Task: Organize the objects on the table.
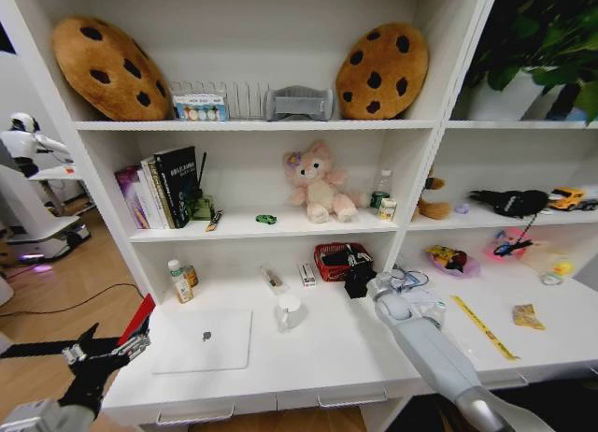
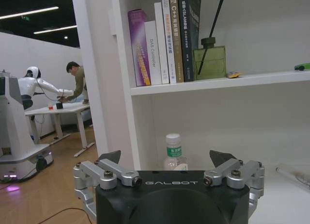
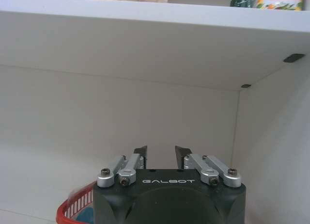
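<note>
The red basket (image 1: 341, 261) sits at the back of the tabletop (image 1: 318, 357), under the shelf with the pink plush toy (image 1: 318, 181). The right end effector (image 1: 360, 284) hangs raised in front of the basket's near right corner; in the right wrist view the red mesh rim (image 3: 75, 207) shows just below and to one side of the fingers, which stand narrow with a small gap between their tips and grip nothing. The basket's long axis runs side to side along the back wall, so the right arm is plainly the nearer one, and I judge a short move forward and down would bring it onto the rim.

Just to the left of this end effector stand a white mug (image 1: 289, 311) and a small white box (image 1: 307, 274); neither blocks the way down. The alcove's side wall is close on its right, and that looks like the tightest clearance.

The left end effector (image 1: 93, 362) hovers off the tabletop's left front corner, fingers spread wide and empty. Ahead of it are the silver laptop (image 1: 204, 339), lying flat and closed, and beyond that the small bottles (image 1: 179, 281) against the shelving upright; one white-capped bottle (image 2: 173, 153) stands straight ahead between its fingers, still well apart.
</note>
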Robot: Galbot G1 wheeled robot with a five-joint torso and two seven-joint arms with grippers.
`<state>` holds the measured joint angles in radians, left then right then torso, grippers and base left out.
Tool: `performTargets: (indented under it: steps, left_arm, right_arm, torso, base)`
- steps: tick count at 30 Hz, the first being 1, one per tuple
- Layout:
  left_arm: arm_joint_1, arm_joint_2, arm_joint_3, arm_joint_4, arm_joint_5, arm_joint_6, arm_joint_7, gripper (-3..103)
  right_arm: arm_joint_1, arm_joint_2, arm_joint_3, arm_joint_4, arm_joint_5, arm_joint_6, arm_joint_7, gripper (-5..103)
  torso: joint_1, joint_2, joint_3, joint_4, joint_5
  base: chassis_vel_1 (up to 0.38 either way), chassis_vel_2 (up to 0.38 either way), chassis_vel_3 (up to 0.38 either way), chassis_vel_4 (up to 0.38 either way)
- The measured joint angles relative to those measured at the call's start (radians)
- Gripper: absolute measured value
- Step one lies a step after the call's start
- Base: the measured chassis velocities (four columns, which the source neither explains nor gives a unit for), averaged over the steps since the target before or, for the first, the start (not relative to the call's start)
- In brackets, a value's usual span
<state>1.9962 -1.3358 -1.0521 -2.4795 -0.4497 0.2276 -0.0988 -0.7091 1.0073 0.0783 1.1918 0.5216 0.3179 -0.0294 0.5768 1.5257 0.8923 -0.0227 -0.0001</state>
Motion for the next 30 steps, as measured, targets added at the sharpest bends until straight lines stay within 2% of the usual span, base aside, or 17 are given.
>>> performTargets:
  steps: [1, 4, 5, 8, 9, 11, 12, 15, 17, 19, 20, 25, 27, 28, 29, 30]
  left_arm:
    - [0.000, 0.000, 0.000, 0.000, 0.000, 0.000, 0.000, 100]
    - [0.000, 0.000, 0.000, 0.000, 0.000, 0.000, 0.000, 100]
    - [0.000, 0.000, 0.000, 0.000, 0.000, 0.000, 0.000, 100]
    - [0.000, 0.000, 0.000, 0.000, 0.000, 0.000, 0.000, 100]
    - [0.000, 0.000, 0.000, 0.000, 0.000, 0.000, 0.000, 100]
    - [0.000, 0.000, 0.000, 0.000, 0.000, 0.000, 0.000, 100]
    - [0.000, 0.000, 0.000, 0.000, 0.000, 0.000, 0.000, 100]
    - [0.000, 0.000, 0.000, 0.000, 0.000, 0.000, 0.000, 100]
    - [0.000, 0.000, 0.000, 0.000, 0.000, 0.000, 0.000, 100]
    - [0.000, 0.000, 0.000, 0.000, 0.000, 0.000, 0.000, 100]
    - [0.000, 0.000, 0.000, 0.000, 0.000, 0.000, 0.000, 100]
    - [0.000, 0.000, 0.000, 0.000, 0.000, 0.000, 0.000, 100]
    - [0.000, 0.000, 0.000, 0.000, 0.000, 0.000, 0.001, 100]
    - [0.000, 0.000, 0.000, 0.000, 0.000, 0.000, 0.000, 100]
    - [0.000, 0.000, 0.000, 0.000, 0.000, 0.000, 0.000, 100]
    - [0.000, 0.000, 0.000, 0.000, 0.000, 0.000, 0.000, 100]
  right_arm:
    - [0.000, 0.000, 0.000, 0.000, 0.000, 0.000, 0.000, 30]
    - [-0.041, -0.013, 0.026, 0.025, 0.007, -0.004, 0.000, 46]
    - [-0.041, -0.013, 0.026, 0.025, 0.007, -0.004, 0.000, 46]
    - [-0.106, -0.036, 0.060, 0.097, 0.027, -0.026, 0.000, 62]
    - [-0.106, -0.036, 0.060, 0.097, 0.027, -0.026, 0.000, 62]
    - [-0.181, -0.068, 0.090, 0.203, 0.047, -0.061, 0.008, 73]
    - [-0.181, -0.068, 0.090, 0.203, 0.047, -0.061, 0.008, 73]
    - [-0.261, -0.098, 0.134, 0.320, 0.022, -0.084, 0.044, 89]
    - [-0.296, -0.110, 0.146, 0.377, 0.021, -0.095, 0.063, 89]
    - [-0.396, -0.137, 0.189, 0.519, 0.034, -0.118, 0.097, 98]
    - [-0.469, -0.143, 0.240, 0.594, 0.042, -0.132, 0.108, 99]
    - [-0.609, -0.143, 0.340, 0.688, 0.057, -0.152, 0.120, 100]
    - [-0.749, -0.134, 0.446, 0.765, 0.064, -0.164, 0.120, 100]
    - [-0.877, -0.113, 0.565, 0.820, 0.053, -0.166, 0.100, 100]
    - [-0.877, -0.113, 0.565, 0.820, 0.053, -0.166, 0.100, 100]
    - [-0.960, -0.090, 0.652, 0.836, 0.023, -0.157, 0.075, 100]
  torso:
    - [0.000, 0.000, 0.000, 0.0000, 0.0000]
    - [0.000, 0.000, 0.000, -0.0001, 0.0002]
    - [0.000, 0.000, 0.000, -0.0001, 0.0002]
    - [0.000, 0.000, 0.000, 0.0001, 0.0003]
    - [0.000, 0.000, 0.000, 0.0001, 0.0003]
    - [0.000, 0.000, 0.000, -0.0002, 0.0001]
    - [0.000, 0.000, 0.000, -0.0002, 0.0001]
    - [0.000, 0.000, 0.000, 0.0000, 0.0001]
    - [0.000, 0.000, 0.000, -0.0001, 0.0002]
    - [0.000, 0.000, 0.000, 0.0003, 0.0001]
    - [0.000, 0.000, 0.000, 0.0003, 0.0001]
    - [0.000, 0.000, 0.000, 0.0001, -0.0001]
    - [0.000, 0.000, 0.000, -0.0003, 0.0004]
    - [0.000, 0.000, 0.000, -0.0002, -0.0001]
    - [0.000, 0.000, 0.000, -0.0002, -0.0001]
    - [0.000, 0.000, 0.000, -0.0002, 0.0001]
  base:
    - [0.000, 0.000, 0.000, 0.000]
    - [0.000, 0.000, 0.000, 0.000]
    - [0.000, 0.000, 0.000, 0.000]
    - [0.000, 0.000, 0.000, 0.000]
    - [0.000, 0.000, 0.000, 0.000]
    - [0.000, 0.000, 0.000, 0.000]
    - [0.000, 0.000, 0.000, 0.000]
    - [0.000, 0.000, 0.000, 0.000]
    - [0.000, 0.000, 0.000, 0.000]
    - [0.000, 0.000, 0.000, 0.000]
    - [0.000, 0.000, 0.000, 0.000]
    - [0.000, 0.000, 0.000, 0.000]
    - [0.000, 0.000, 0.000, 0.000]
    - [0.000, 0.000, 0.000, 0.000]
    - [0.000, 0.000, 0.000, 0.000]
    - [0.000, 0.000, 0.000, 0.000]
